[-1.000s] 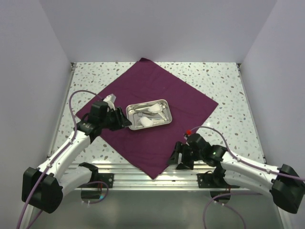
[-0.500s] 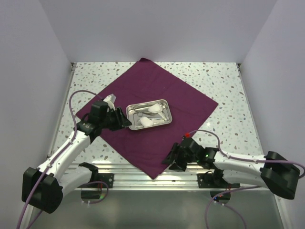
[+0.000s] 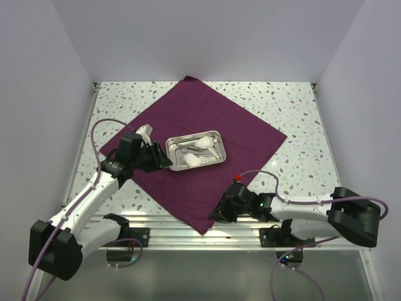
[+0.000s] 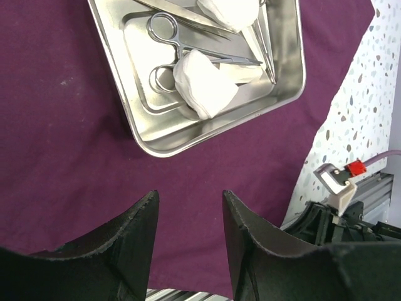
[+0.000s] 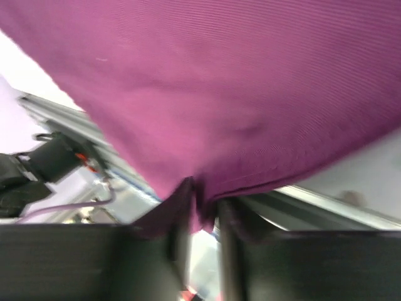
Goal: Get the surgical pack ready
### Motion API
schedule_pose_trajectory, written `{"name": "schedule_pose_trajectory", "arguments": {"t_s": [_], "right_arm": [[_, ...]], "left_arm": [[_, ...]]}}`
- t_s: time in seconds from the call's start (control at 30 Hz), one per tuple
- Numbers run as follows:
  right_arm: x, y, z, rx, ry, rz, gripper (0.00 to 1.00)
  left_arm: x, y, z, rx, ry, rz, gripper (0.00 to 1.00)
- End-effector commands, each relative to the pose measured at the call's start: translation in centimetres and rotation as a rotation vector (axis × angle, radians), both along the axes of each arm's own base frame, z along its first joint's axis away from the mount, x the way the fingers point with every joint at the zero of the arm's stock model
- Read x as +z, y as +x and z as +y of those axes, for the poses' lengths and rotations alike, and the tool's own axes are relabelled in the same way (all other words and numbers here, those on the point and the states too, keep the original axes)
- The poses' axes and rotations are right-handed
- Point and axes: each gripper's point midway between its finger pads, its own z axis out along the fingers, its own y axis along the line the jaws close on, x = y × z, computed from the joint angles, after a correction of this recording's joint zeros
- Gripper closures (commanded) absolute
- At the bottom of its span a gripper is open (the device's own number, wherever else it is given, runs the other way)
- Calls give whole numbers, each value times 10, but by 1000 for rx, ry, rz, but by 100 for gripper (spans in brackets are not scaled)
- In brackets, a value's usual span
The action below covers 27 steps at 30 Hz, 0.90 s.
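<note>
Logged left gripper (image 3: pixel 165 162) part open and empty over the purple cloth (image 3: pixel 207 113), just left of a steel tray (image 3: pixel 168 142) with gauze (image 4: pixel 203 81) and clamps (image 4: pixel 200 45), mid-table; noted cloth spread flat, edge beside its corner at the table's near edge nipped in closed right gripper (image 3: pixel 214 216).

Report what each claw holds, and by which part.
Right claw pinches the cloth by its edge near the front corner. Left claw holds nothing.
</note>
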Motion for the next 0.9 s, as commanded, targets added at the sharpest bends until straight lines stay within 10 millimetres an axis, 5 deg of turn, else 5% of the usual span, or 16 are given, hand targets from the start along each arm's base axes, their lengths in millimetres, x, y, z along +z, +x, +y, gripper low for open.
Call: {"name": "schedule_pose_trajectory", "arguments": {"t_s": [0.0,0.13,0.27,0.57,0.87], "right_arm": [[42,23,31,-6,94,-110,82],[63,24,45,71,102,-149,100],[87,38,57,114,131,-220,100],[103,113,20,36,88,-249,100],[129,174,39,129,121,-279,100]], "left_arm": [[12,7,2,-2,26,-44,51],[10,11,9,27,62,-52,51],[10,16,13,57,79,-61,51],[24,34,13,86,94,-83,51],[16,47,15,111,121,-69,51]]}}
